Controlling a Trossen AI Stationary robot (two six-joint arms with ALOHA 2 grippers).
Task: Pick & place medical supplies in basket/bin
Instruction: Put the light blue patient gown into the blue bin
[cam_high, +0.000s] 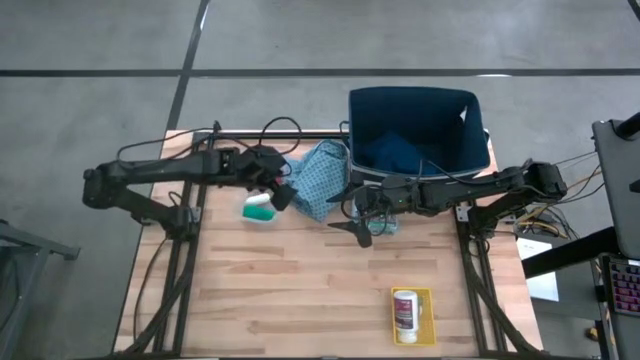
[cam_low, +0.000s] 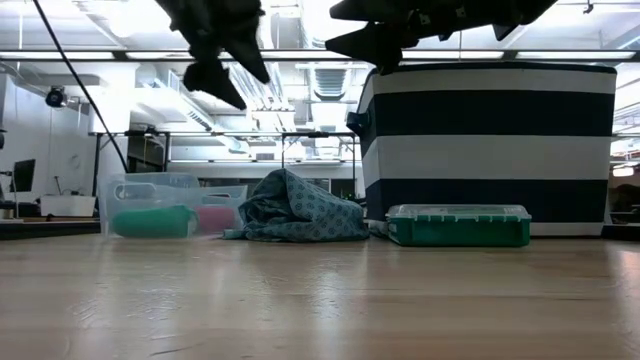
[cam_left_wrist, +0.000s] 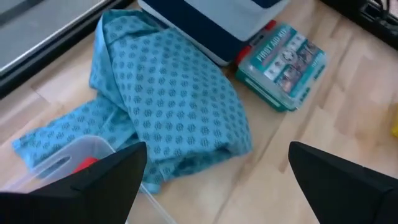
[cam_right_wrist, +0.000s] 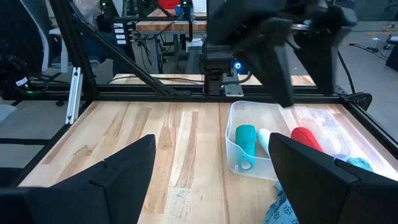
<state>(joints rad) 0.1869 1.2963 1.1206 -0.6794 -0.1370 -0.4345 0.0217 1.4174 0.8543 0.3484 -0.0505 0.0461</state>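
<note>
A light-blue patterned cloth lies crumpled on the table to the left of the navy striped basket, where a dark teal cloth rests. A clear tray beside it holds green, white and red cylinders. A white pill bottle lies near the front edge. My left gripper hangs open above the cloth's left edge and the tray. My right gripper hangs open, raised, just right of the cloth. Neither has anything between its fingers.
A green first-aid kit lies on the table against the basket's foot, under my right arm. The bottle rests in a yellow tray. Bare wood stretches across the table's near half. Cables loop at the far edge.
</note>
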